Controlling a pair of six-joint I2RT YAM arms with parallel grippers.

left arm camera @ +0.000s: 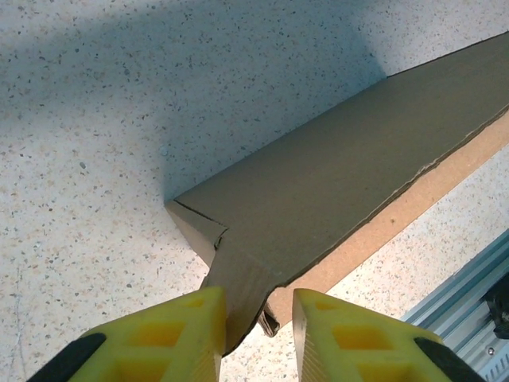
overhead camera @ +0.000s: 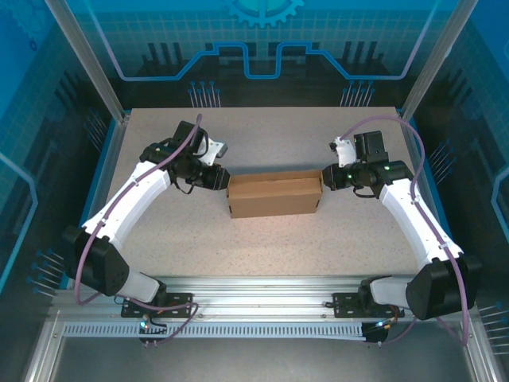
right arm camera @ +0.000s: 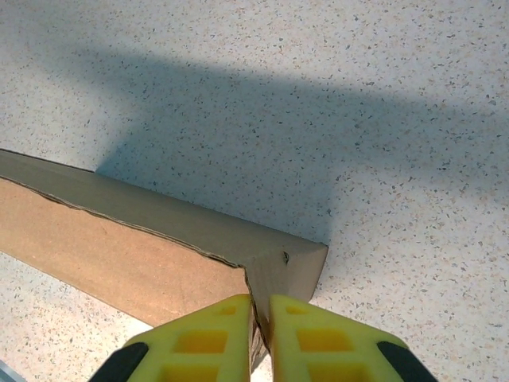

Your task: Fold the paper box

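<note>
When this moment was caught, your left gripper [left arm camera: 258, 306] had its yellow fingers [left arm camera: 171, 338] set either side of the end flap of the paper box [left arm camera: 350, 175], low in the left wrist view. The flap lay against the left-hand finger and a narrow gap showed beside the other, so the jaws were not clamped and stood partly open around the card. Your right gripper [right arm camera: 261, 306], at the bottom centre of the right wrist view, had its two fingers almost together. The thin end wall of the box was pinched between them at the corner nearest the camera.

From above, both arms rose from their bases at the bottom of the frame. Their elbows bowed out toward the left and right edges and their forearms angled back in toward the middle. Each wrist met one short end of the box, the left arm at the left end and the right arm at the right end. Purple cables [overhead camera: 95, 239] ran along the white arm links.

The box lay at the centre of the speckled table [overhead camera: 262, 247] as a low brown block, long side running left to right. In the left wrist view a ragged cut edge ran along its long side, with paler card beneath. An aluminium rail [overhead camera: 262, 288] crossed the lower part of the overhead frame, well apart from the box. Clear panels printed in blue [overhead camera: 262, 48] stood along the top of that frame.
</note>
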